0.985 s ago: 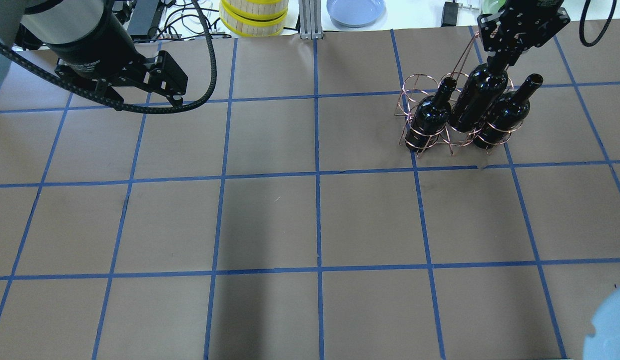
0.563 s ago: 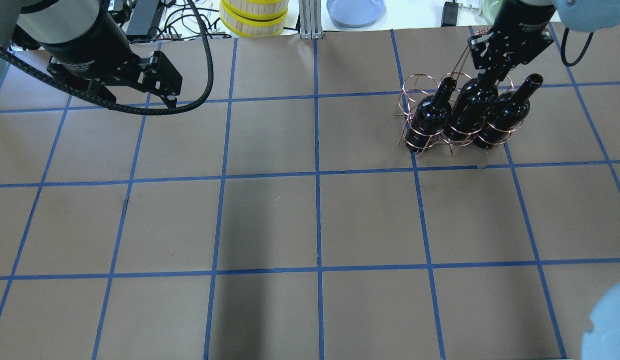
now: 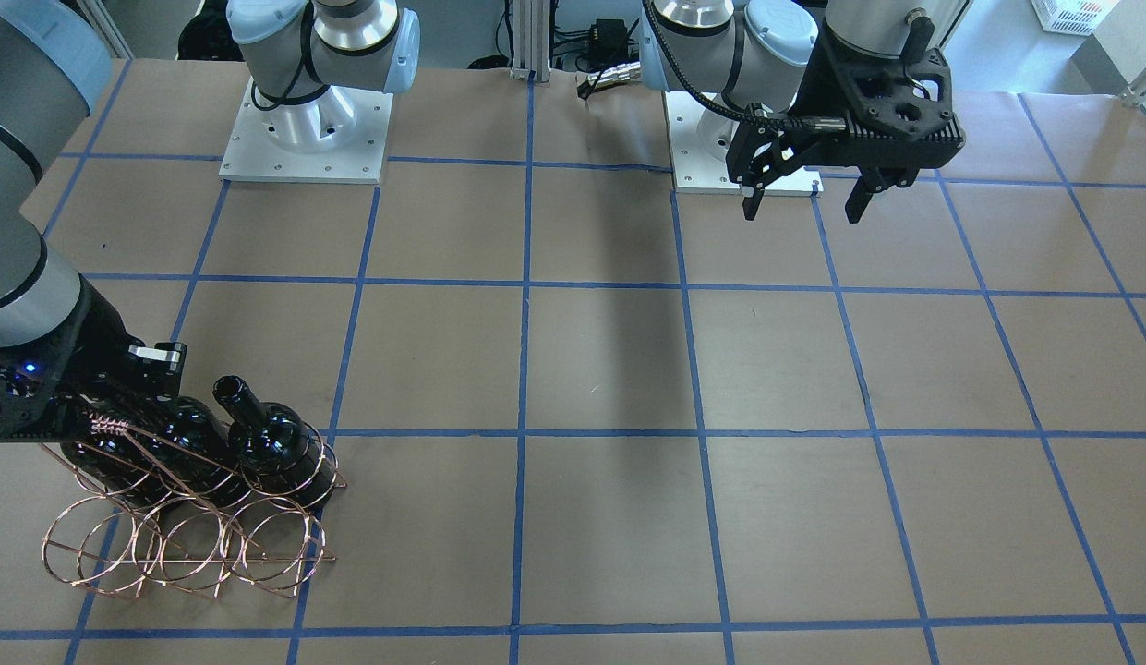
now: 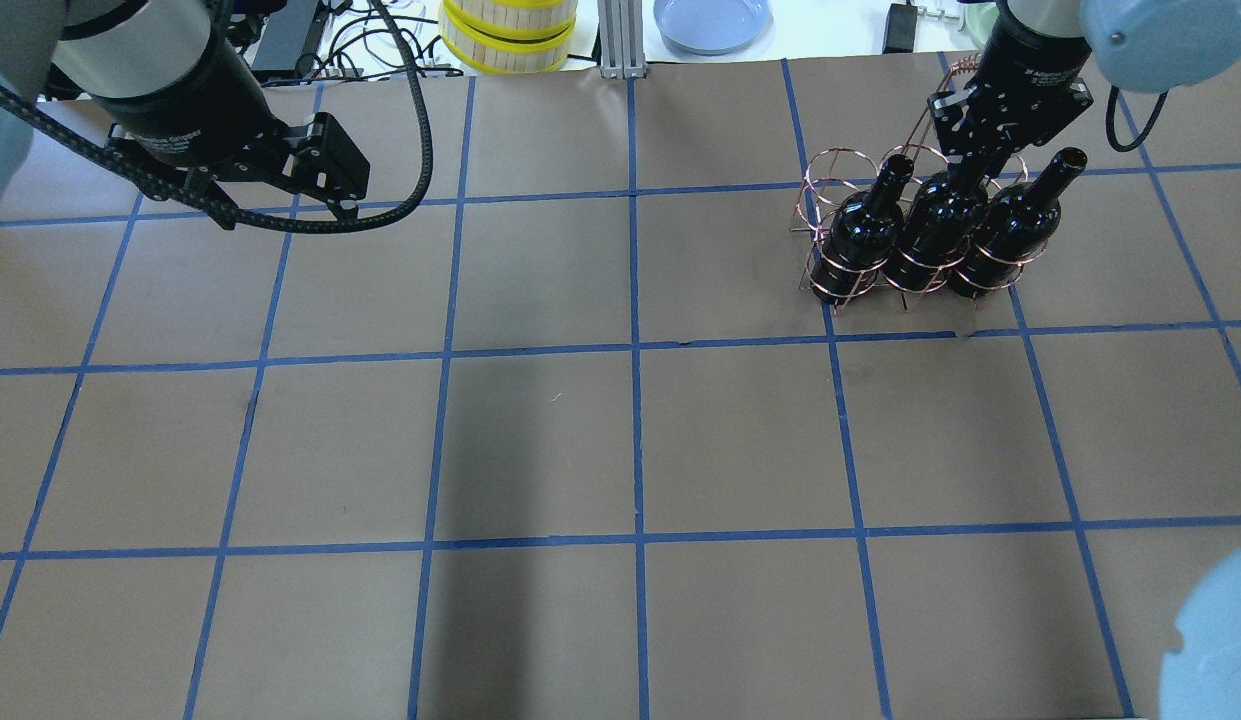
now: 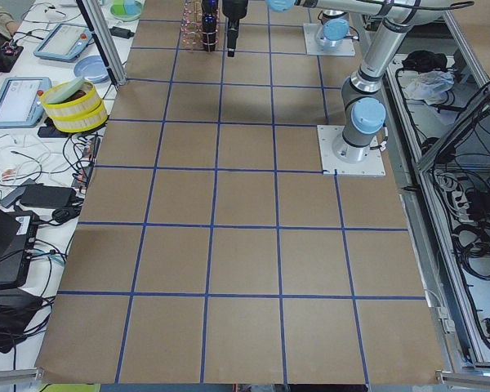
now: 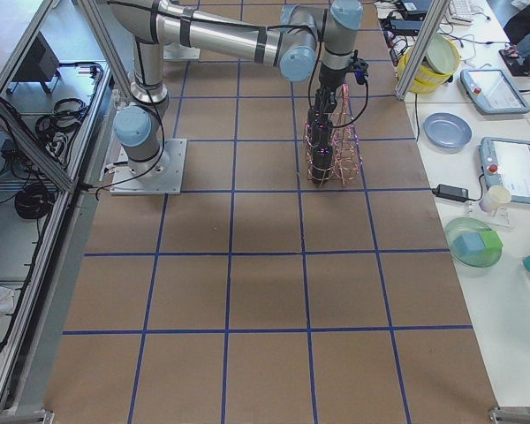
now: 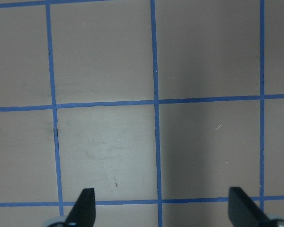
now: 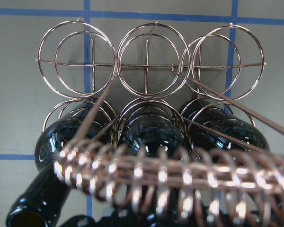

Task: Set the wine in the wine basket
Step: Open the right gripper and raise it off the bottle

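The copper wire wine basket (image 4: 828,172) stands at the far right of the table, and its coiled handle bar (image 8: 170,175) crosses the right wrist view. Three black wine bottles sit in one row of hoops: left (image 4: 860,228), middle (image 4: 935,225) and right (image 4: 1010,228). My right gripper (image 4: 965,165) is shut on the middle bottle's neck, which it hides. The same basket (image 3: 185,545) and bottles (image 3: 277,453) show in the front view. My left gripper (image 4: 285,210) hangs open and empty over the far left of the table, its fingertips (image 7: 87,205) wide apart.
The basket's other row of hoops (image 8: 149,61) holds nothing. Beyond the table's far edge are a yellow-banded round stack (image 4: 508,35) and a blue plate (image 4: 712,20). The two arm bases (image 3: 305,129) stand at the robot's edge of the table.
My right gripper has come down with the middle bottle, which now sits lower in its hoop, level with the other two. My left arm has barely shifted.
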Robot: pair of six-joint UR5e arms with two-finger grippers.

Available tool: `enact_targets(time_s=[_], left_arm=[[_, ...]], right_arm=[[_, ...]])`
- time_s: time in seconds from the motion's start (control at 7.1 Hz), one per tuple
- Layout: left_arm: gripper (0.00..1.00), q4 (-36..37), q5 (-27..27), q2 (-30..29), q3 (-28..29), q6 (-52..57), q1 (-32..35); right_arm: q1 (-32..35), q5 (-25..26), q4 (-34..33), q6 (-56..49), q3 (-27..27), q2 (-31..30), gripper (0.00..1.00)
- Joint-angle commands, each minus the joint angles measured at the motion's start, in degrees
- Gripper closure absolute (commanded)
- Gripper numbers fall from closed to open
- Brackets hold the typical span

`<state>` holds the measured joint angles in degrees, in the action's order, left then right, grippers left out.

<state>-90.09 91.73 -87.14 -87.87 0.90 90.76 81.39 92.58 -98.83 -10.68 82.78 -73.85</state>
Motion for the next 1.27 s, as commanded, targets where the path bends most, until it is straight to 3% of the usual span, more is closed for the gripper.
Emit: enact_targets(time_s=[0.0, 0.14, 0.7, 0.84, 1.13], left_arm=[[0.0, 0.0, -1.2, 0.0, 0.0, -0.4, 0.0], [0.0, 0.3, -1.2, 0.2, 0.0, -0.3, 0.0], [0.0, 0.5, -2.3, -0.2, 0.0, -0.4, -0.1], [0.0, 0.0, -2.0, -0.3, 0.0, -0.3, -0.1], [0.0, 0.0, -2.2, -0.2, 0.0, -0.4, -0.2]], right_arm=[[0.0, 0.1, 0.2, 0.0, 0.1, -0.1, 0.08], [0.0, 0.1, 0.4, 0.1, 0.1, -0.1, 0.0], [0.0, 0.1, 0.8, 0.5, -0.1, -0.8, 0.0], [0.0, 0.1, 1.2, 0.6, -0.1, -2.4, 0.0], [0.3, 0.1, 9.5, 0.8, -0.3, -10.5, 0.0]])
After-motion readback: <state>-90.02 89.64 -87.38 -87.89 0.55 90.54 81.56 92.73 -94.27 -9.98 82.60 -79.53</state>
